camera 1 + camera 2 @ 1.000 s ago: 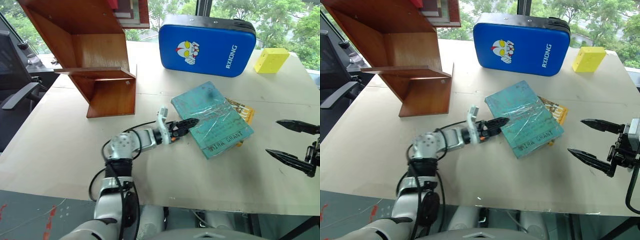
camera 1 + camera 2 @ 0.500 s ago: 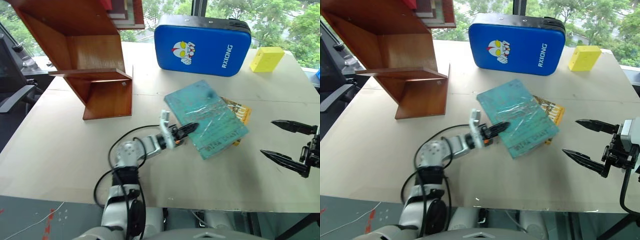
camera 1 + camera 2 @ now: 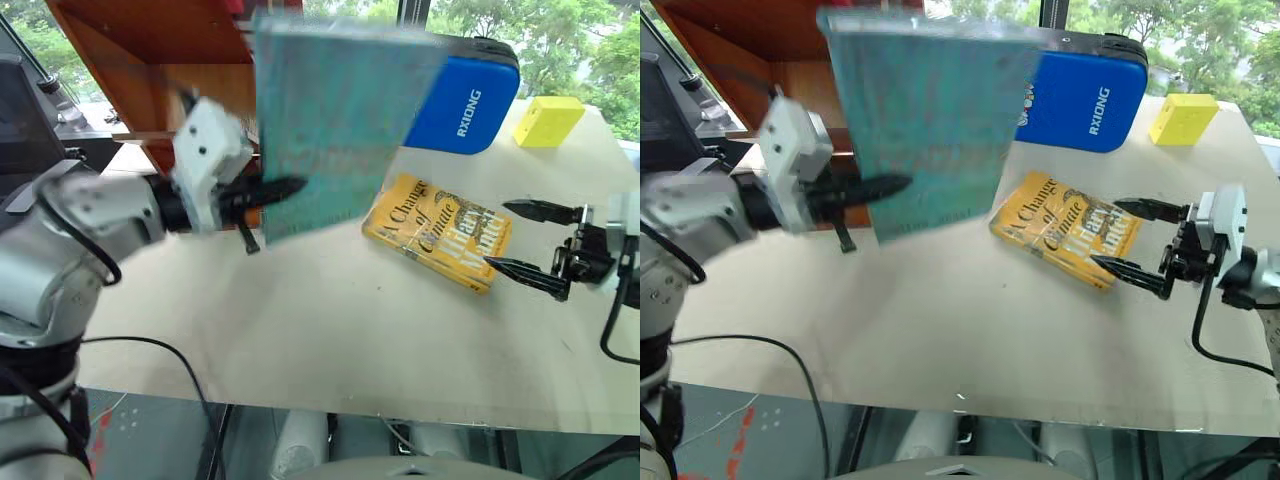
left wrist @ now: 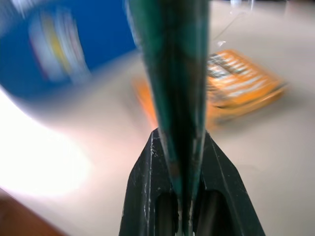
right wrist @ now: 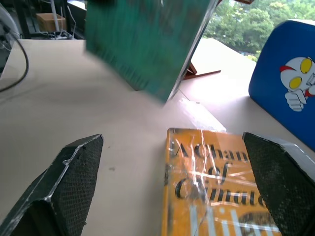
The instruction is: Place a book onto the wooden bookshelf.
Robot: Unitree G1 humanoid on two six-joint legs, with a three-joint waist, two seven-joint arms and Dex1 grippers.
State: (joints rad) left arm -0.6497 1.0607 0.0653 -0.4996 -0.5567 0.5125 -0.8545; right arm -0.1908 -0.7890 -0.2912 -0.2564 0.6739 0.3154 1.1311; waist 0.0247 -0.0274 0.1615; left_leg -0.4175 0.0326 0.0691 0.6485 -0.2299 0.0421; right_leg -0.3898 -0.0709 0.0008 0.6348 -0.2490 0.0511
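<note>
Risk of slipping: my left hand pinches the book only near one lower edge, so most of the cover stands out above and beyond the grip. I judge a quick swing could twist it loose between the fingers.
Risk of a knock: the book hangs just in front of the bookshelf, and its top edge is up near the boards. If I push it in without lining it up with an opening, I expect a corner to catch on the wood.
Risk on the right: my right hand hovers over the table with one fingertip just at the near edge of the yellow book. A careless move there could shove that book across the table, though it is not the one I want.
Left hand: clamped tight on the book, one finger on each cover, as the left wrist view shows.
Right hand: spread wide, holding nothing.
Where the book is: lifted clear of the table, standing roughly upright, over the table's far left part, between the bookshelf and the blue case, whose left part it covers.
Book relative to my left hand: it rises straight out of the grip, up and to the right of the fingers.
Yellow block: at the table's far right corner, close beside the blue case's right end.
</note>
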